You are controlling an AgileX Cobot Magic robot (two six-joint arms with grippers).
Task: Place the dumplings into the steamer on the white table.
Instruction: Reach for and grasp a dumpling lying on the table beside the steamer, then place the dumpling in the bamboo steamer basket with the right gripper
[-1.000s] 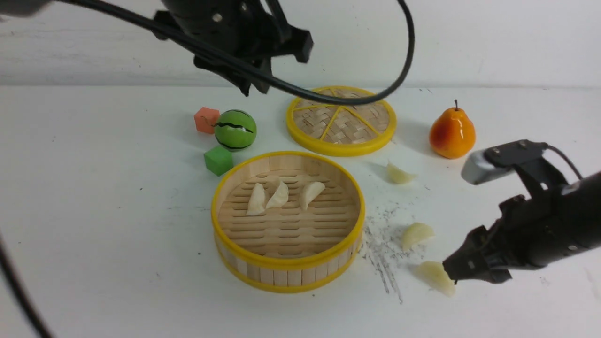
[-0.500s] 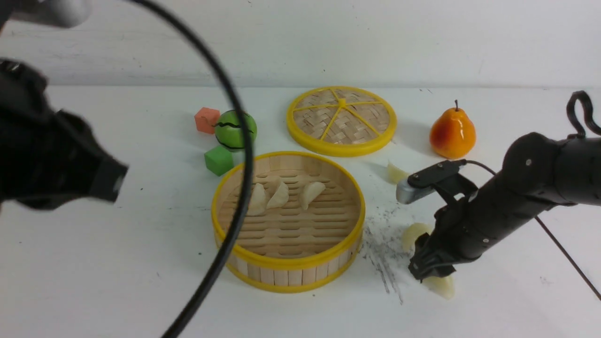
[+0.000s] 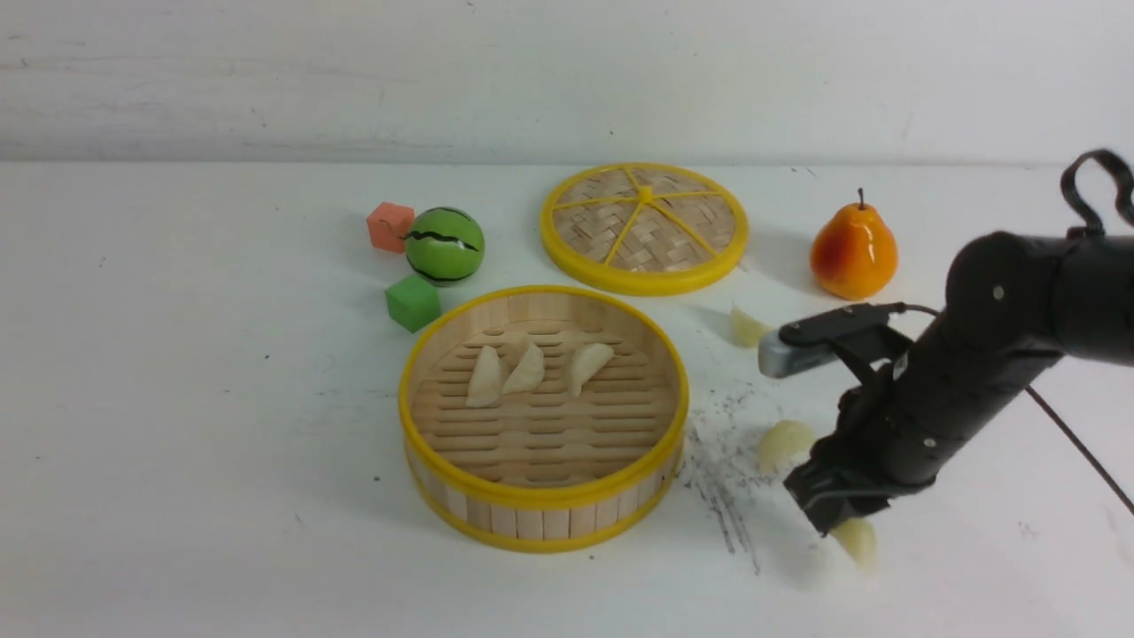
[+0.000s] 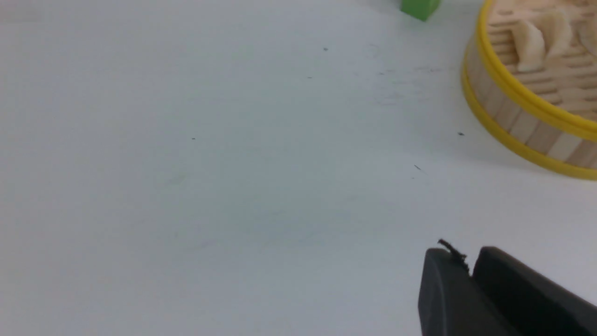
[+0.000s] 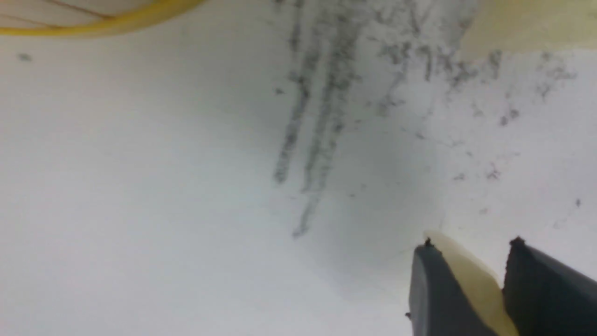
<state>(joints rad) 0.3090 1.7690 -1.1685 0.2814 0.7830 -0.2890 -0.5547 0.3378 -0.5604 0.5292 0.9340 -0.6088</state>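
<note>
The steamer (image 3: 540,498) stands mid-table on the white table (image 3: 195,425) with three dumplings (image 3: 526,367) lying on its slatted floor. To its right, two more dumplings lie loose on the table, one farther back (image 3: 747,326) and one nearer (image 3: 783,443). My right gripper (image 3: 828,523) is down at the table, shut on a third dumpling (image 3: 858,539). The right wrist view shows this dumpling (image 5: 471,284) wedged between both fingers of the right gripper (image 5: 471,242). My left gripper (image 4: 466,261) is shut and empty, left of the steamer (image 4: 522,116). It is out of the front view.
A woven yellow-rimmed lid (image 3: 644,227) lies behind the steamer, with an orange pear (image 3: 853,252) to its right. A watermelon ball (image 3: 444,245), an orange cube (image 3: 390,226) and a green cube (image 3: 412,302) sit back left. Dark scratch marks (image 3: 722,478) run between steamer and right gripper.
The left arm swung away out of the front view. The right gripper came down over the nearest dumpling and closed on it, tipping it up on edge.
</note>
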